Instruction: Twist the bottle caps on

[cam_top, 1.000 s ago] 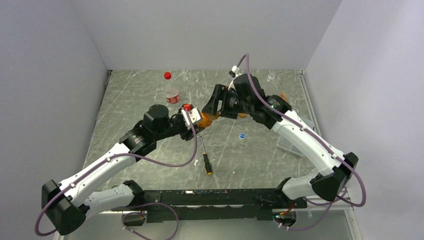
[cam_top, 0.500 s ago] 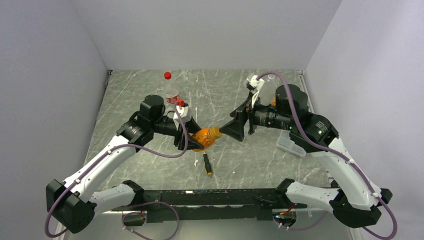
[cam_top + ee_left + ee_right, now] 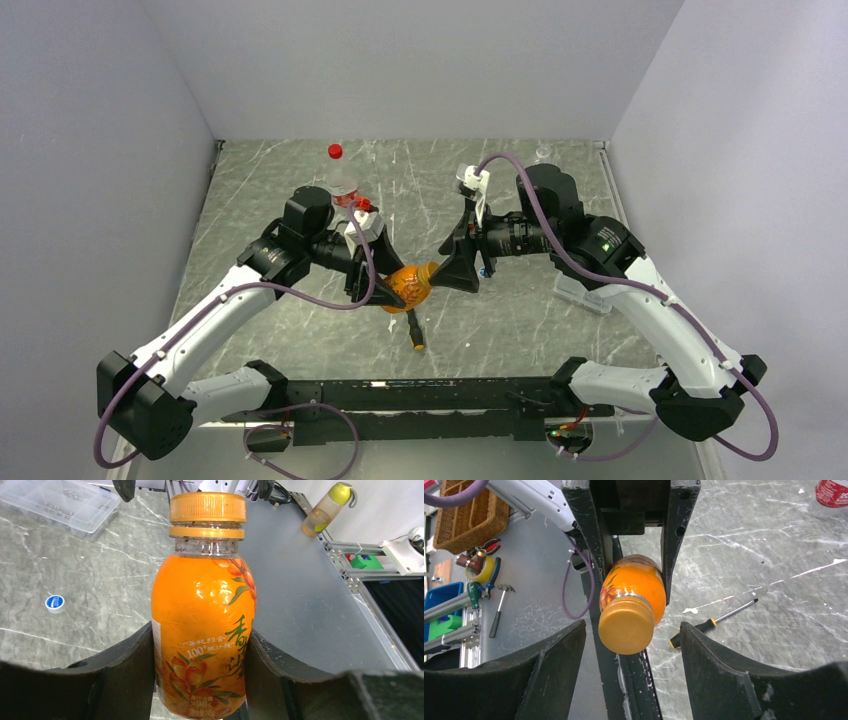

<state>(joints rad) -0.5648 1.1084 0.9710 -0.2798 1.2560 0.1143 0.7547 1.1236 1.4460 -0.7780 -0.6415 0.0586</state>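
Label of orange bottle (image 3: 202, 630) — "100", "98", Chinese characters

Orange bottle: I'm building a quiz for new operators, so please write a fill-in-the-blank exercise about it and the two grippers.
1. The orange bottle is clamped in the jaws of the ____.
2. Its cap is coloured ____.
3. The right gripper has its jaws ____ on either side of the cap, touching neither side.
Missing words: left gripper; orange; open.
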